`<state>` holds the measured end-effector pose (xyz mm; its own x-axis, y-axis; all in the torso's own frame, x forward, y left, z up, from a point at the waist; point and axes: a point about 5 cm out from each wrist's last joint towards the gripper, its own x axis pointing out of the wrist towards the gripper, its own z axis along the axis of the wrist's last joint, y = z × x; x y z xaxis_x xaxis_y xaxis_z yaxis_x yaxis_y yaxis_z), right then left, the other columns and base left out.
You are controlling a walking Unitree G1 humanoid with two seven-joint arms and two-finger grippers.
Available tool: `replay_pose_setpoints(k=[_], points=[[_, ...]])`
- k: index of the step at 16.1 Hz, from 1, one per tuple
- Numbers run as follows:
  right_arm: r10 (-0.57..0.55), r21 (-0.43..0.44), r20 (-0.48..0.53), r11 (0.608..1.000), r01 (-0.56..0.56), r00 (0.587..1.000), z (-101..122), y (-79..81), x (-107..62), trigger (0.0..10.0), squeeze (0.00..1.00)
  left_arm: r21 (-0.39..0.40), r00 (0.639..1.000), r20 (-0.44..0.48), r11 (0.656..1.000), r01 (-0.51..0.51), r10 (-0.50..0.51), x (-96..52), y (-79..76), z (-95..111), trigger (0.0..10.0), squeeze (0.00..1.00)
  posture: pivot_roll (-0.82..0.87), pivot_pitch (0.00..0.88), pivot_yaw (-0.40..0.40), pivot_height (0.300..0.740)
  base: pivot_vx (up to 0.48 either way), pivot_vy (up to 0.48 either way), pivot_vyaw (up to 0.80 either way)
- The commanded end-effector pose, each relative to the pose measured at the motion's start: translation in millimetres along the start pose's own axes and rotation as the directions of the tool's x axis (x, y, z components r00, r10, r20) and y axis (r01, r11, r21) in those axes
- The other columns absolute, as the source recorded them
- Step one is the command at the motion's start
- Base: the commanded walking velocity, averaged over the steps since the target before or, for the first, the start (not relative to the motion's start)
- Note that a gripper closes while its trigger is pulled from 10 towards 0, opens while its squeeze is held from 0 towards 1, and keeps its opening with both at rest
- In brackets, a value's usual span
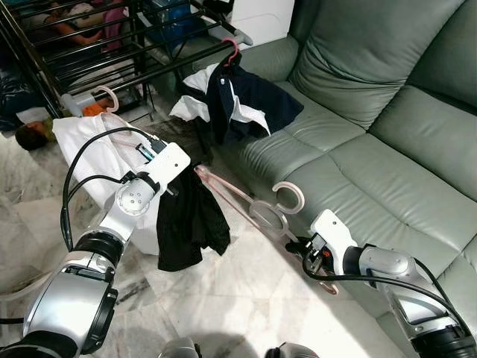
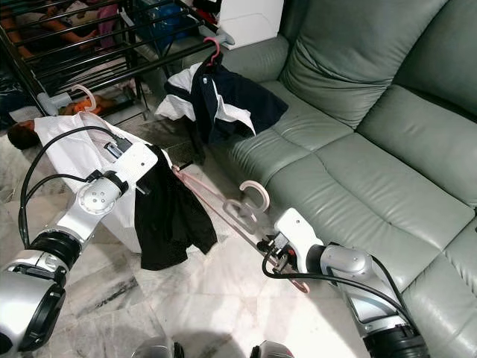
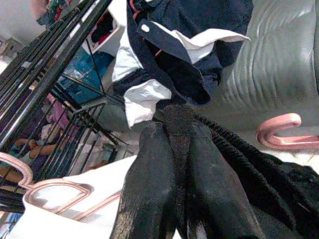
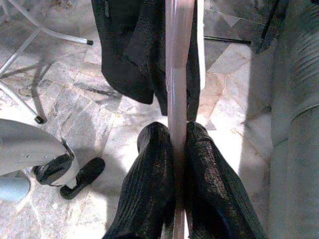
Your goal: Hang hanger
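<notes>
A pink plastic hanger (image 1: 240, 203) is held slantwise above the floor, its hook (image 1: 289, 195) curling up near the sofa front. My right gripper (image 1: 299, 250) is shut on the hanger's lower arm, and the pink bar (image 4: 178, 114) runs out between its fingers (image 4: 149, 164). A black garment (image 1: 190, 224) droops beside the hanger's far end. My left gripper (image 1: 176, 189) is shut on a strip of that black cloth (image 3: 178, 134). The black drying rack (image 1: 112, 52) stands behind, to the upper left.
A white shirt (image 1: 89, 142) hangs on another pink hanger (image 1: 104, 95) at the rack. A navy and white top (image 1: 238, 104) hangs from the rack's end rail beside the grey-green sofa (image 1: 387, 134). The marble floor (image 1: 238, 298) lies below.
</notes>
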<state>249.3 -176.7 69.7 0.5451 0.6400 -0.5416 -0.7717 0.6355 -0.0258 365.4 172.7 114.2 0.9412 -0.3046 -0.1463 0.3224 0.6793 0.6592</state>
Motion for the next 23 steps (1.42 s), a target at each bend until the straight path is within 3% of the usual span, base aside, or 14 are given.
replay_pose_setpoints(k=[1, 5, 8, 13, 20, 22, 23], points=[[0.003, 0.0, -0.005, 1.0, -0.003, 1.0, 0.9, -1.3, -0.2, 10.0, 0.0, -0.002, 1.0, 0.008, 1.0, -0.011, 0.011, -0.6, 2.7, 0.8, 10.0, 0.0, -0.07, 0.0, 0.046, 0.74, 0.0, 0.0, 0.0], [0.029, 0.019, 0.0, 0.999, -0.029, 1.0, 1.6, 2.8, 2.0, 10.0, 0.0, 0.009, 0.999, 0.02, 1.0, -0.03, 0.03, 0.1, 5.8, 3.5, 10.0, 0.0, -0.06, 0.0, 0.042, 0.74, 0.0, 0.0, 0.0], [0.042, 0.023, 0.026, 0.999, -0.043, 0.999, 6.2, 2.5, -2.4, 10.0, 0.0, 0.036, 0.998, -0.035, 0.998, -0.049, 0.051, -2.5, 6.6, -6.6, 10.0, 0.0, -0.07, 0.0, 0.045, 0.74, 0.0, 0.0, 0.0], [0.053, 0.035, 0.0, 0.998, -0.053, 0.999, 1.9, 3.3, -2.7, 10.0, 0.0, 0.013, 0.999, -0.015, 0.999, -0.052, 0.052, -0.4, 8.2, -1.9, 10.0, 0.0, -0.07, 0.0, 0.047, 0.74, 0.0, 0.0, 0.0], [0.044, 0.107, -0.046, 0.994, -0.039, 0.998, -11.5, 3.8, 7.8, 10.0, 0.0, -0.038, 0.994, 0.083, 0.997, -0.06, 0.063, 2.1, 14.3, 16.6, 10.0, 0.0, -0.06, 0.0, 0.041, 0.74, 0.0, 0.0, 0.0], [0.009, 0.149, -0.063, 0.989, 0.001, 0.998, -17.9, -0.6, 11.0, 10.0, 0.0, -0.067, 0.992, 0.111, 0.996, -0.056, 0.063, 2.7, 14.0, 22.8, 10.0, 0.0, -0.06, 0.0, 0.038, 0.74, 0.0, 0.0, 0.0], [-0.065, 0.2, -0.081, 0.976, 0.08, 0.995, -23.5, -9.4, 13.7, 10.0, 0.0, -0.063, 0.988, 0.149, 0.997, -0.041, 0.05, 2.9, 13.9, 30.2, 10.0, 0.0, -0.06, 0.0, 0.038, 0.74, 0.0, 0.0, 0.0]])
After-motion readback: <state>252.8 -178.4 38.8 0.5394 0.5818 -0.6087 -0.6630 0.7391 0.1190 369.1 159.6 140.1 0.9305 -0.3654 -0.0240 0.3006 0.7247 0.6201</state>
